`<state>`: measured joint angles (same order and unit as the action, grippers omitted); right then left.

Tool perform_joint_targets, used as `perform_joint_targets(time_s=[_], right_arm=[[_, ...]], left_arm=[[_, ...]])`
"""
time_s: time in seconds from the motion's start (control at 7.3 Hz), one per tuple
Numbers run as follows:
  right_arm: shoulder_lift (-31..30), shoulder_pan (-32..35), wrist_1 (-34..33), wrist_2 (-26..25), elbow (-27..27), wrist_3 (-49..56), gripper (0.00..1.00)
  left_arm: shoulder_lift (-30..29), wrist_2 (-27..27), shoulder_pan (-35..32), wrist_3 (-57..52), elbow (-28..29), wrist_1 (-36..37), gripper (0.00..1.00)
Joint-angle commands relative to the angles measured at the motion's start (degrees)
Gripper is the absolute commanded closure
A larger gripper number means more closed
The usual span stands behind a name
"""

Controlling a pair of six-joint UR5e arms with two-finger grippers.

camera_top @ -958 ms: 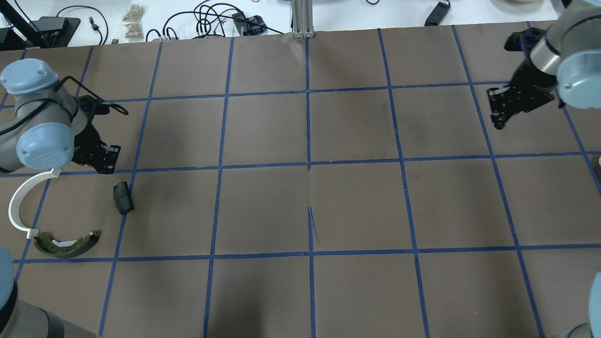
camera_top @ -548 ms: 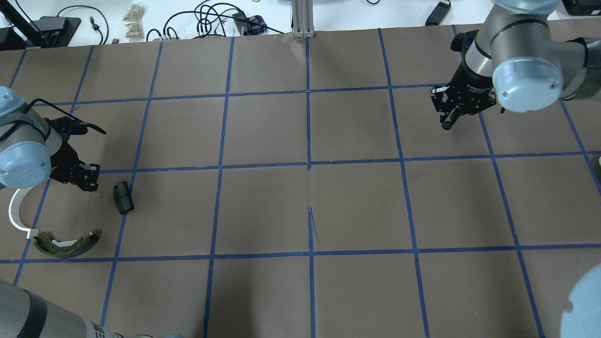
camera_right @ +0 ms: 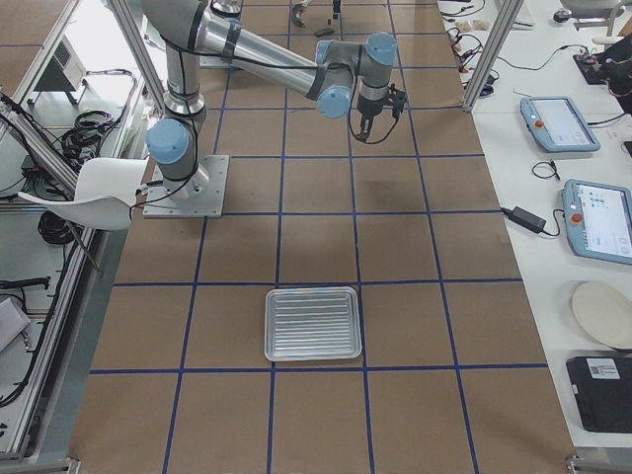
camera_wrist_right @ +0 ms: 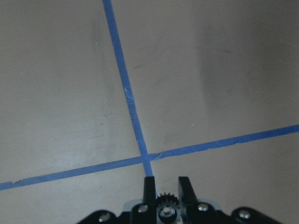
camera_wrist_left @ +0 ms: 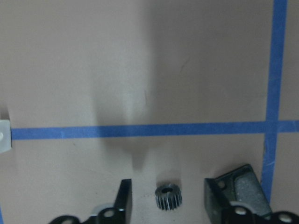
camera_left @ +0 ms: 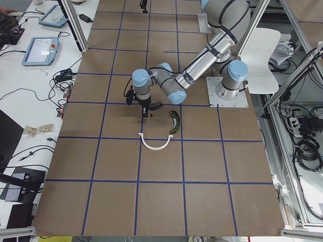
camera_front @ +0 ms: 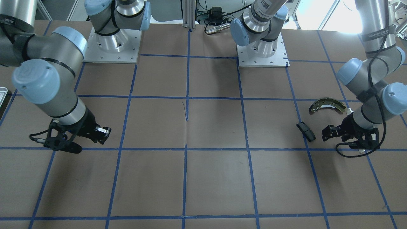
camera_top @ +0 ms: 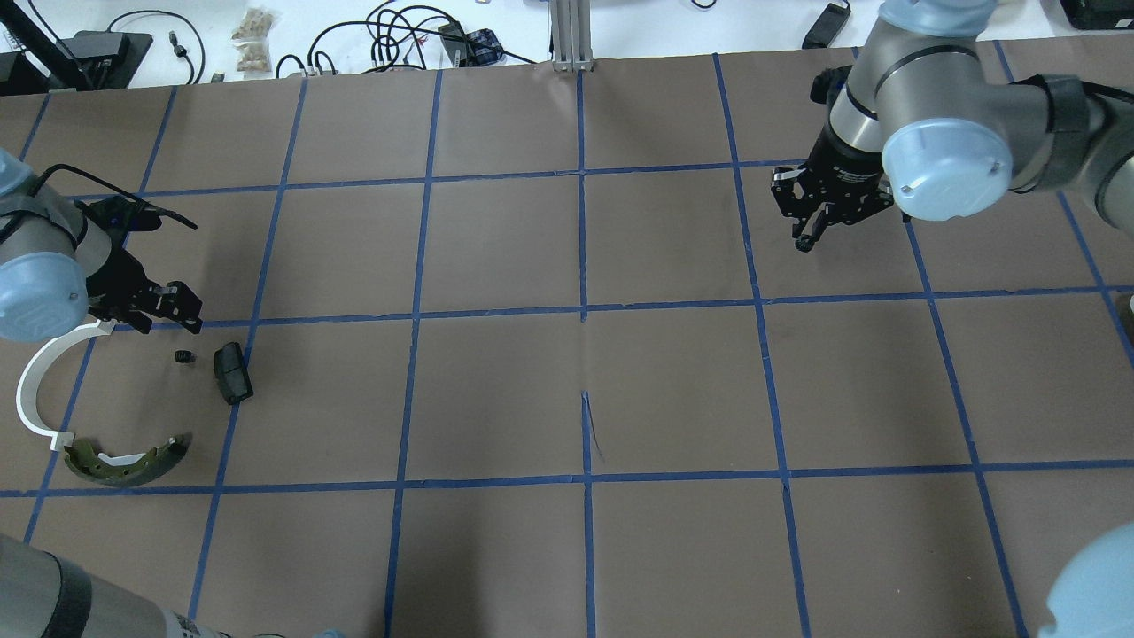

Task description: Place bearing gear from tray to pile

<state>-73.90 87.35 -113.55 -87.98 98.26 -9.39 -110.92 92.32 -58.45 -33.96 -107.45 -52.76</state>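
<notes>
The bearing gear [camera_wrist_left: 168,196] (a tiny dark wheel with teeth) lies flat on the brown table [camera_top: 496,390], right under the left gripper [camera_top: 177,307]. That gripper's two fingers are spread wide, one on each side of the gear, and they touch nothing. The gear sits just beside the black block [camera_front: 306,131], so it is in the pile [camera_left: 175,122] with the white arc [camera_top: 31,390] and the brake shoe [camera_top: 124,461]. I think this gear is done.

The right gripper [camera_top: 806,235] hangs above the table, well apart from the pile. Its fingers are squeezed on a second gear [camera_wrist_right: 164,201]. The tray [camera_right: 267,326] is far off at the table's right end. So the step now looks like carrying. Next, the right arm should go toward the middle of the table, get low, and let go gently so the little gear does not roll away.
</notes>
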Motion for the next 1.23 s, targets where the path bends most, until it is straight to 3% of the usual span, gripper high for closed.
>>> perform_joint_targets(time_s=[0.0,0.14,0.55,0.68,0.96,1.1], right_arm=[[2.08,8.85,-1.66,1.83,0.09,-5.63,0.79],[3.92,12.02,-4.03,7.15,0.09,-8.6,0.79],[12.09,20.29,-20.52,13.33,0.0,-22.39,0.75],[12.38,20.57,-20.83,12.14,-0.7,-25.48,0.01],[6.27,17.09,-18.05,11.6,-0.53,-24.37,0.0],[-0.12,11.93,-11.24,9.77,-0.62,-18.45,0.0]], left_arm=[[2.09,0.57,-6.72,3.77,1.62,-0.68,0.0],[3.24,0.75,-10.68,8.59,2.68,-3.72,0.0],[3.34,0.49,-17.55,19.68,3.92,-5.6,0.0],[3.51,0.58,-20.1,21.89,3.74,-5.6,0.0],[3.86,0.05,-23.36,27.08,3.3,-5.69,0.0],[3.86,-0.3,-24.86,29.45,2.95,-5.6,0.0]])
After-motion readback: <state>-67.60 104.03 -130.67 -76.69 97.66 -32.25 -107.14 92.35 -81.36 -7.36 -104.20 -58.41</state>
